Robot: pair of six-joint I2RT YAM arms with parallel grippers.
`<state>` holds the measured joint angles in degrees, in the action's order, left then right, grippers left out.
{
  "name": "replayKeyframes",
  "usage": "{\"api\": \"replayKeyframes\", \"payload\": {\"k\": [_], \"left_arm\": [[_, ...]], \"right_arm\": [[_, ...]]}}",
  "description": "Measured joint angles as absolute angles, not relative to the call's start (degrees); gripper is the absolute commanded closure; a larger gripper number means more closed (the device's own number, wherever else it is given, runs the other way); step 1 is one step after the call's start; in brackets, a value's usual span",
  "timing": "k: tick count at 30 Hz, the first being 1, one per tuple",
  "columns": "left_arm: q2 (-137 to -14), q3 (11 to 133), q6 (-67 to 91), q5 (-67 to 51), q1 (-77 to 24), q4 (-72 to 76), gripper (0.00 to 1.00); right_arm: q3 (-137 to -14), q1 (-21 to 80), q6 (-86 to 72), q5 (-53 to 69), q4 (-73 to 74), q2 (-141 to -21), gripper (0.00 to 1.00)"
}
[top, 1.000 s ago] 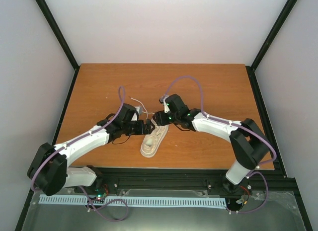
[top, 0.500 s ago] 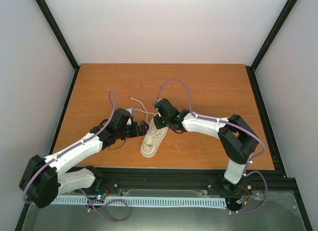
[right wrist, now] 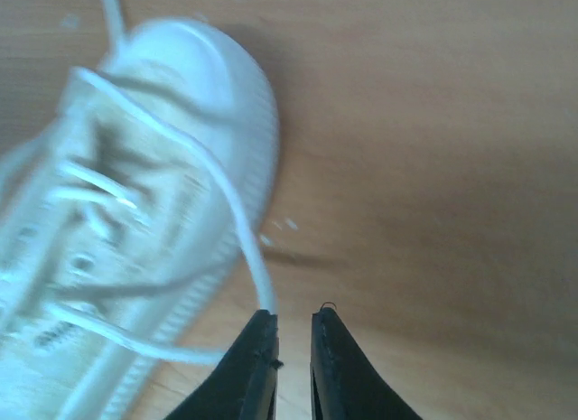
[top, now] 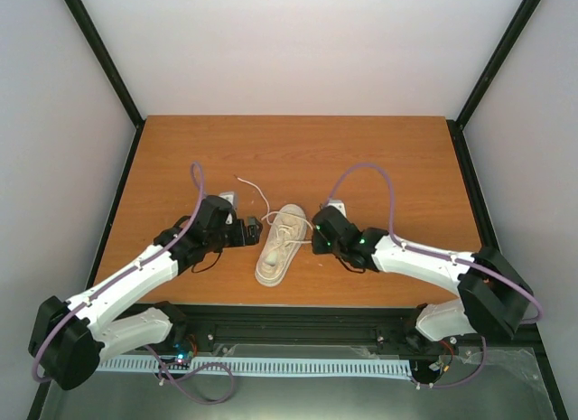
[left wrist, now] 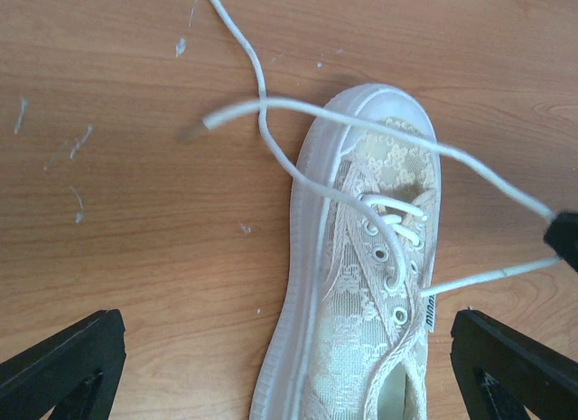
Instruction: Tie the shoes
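**A:** What is taking up the most room?

**B:** The wooden table (top: 181,149) is filling the overhead view. The left arm (top: 135,275) and the right arm (top: 424,257) are reaching in over it from the near edge.

**A:** And where is the shoe lying?

**B:** The sneaker (top: 280,247) is lying sole down, a little nearer than the table's middle. Its toe is pointing away from the bases, and it is sitting between the two grippers.

**A:** What are the laces doing?

**B:** The laces (left wrist: 262,104) are trailing loose. One is running off past the toe onto bare wood. The other is crossing over the toe cap, with its free end to the left of the toe, and is stretching off to the right.

**A:** And the grippers?

**B:** The left gripper (top: 256,230) is hovering just beside the sneaker's left side, with its fingers (left wrist: 63,366) spread wide and gripping nothing. The right gripper (right wrist: 293,325) is sitting just to the sneaker's right. Its jaws are standing almost together and pinching nothing at the tips, though that wrist view is blurring.
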<state>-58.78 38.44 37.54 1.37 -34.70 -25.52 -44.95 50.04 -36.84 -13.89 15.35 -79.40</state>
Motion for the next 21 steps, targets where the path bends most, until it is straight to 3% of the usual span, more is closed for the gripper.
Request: {"api": "replayKeyframes", "payload": {"k": [5, 7, 12, 18, 21], "left_arm": [[-59.3, 39.4, 34.7, 3.8, -34.7, -25.1, 0.00], [-59.1, 39.4, 33.9, 6.7, -34.7, -24.1, 0.00], [-57.5, 39.3, 33.3, 15.0, -34.6, -20.3, 0.00], [-58.9, 36.1, 33.1, 22.0, -34.6, -14.6, 0.00], [-61.0, 34.2, 32.9, 23.6, -34.6, -13.3, 0.00]], "right_arm": [[-39.8, 50.0, -42.6, -15.7, 20.9, -77.2, 0.20], [-40.1, 50.0, -42.5, -17.2, 22.6, -76.1, 0.10], [-48.8, 48.1, -36.9, -18.3, 24.9, -77.0, 0.08], [-66.2, 45.7, -23.7, -13.0, 24.1, -90.7, 0.36], [-76.1, 45.6, -17.6, -8.6, 25.9, -100.1, 0.37]]}}
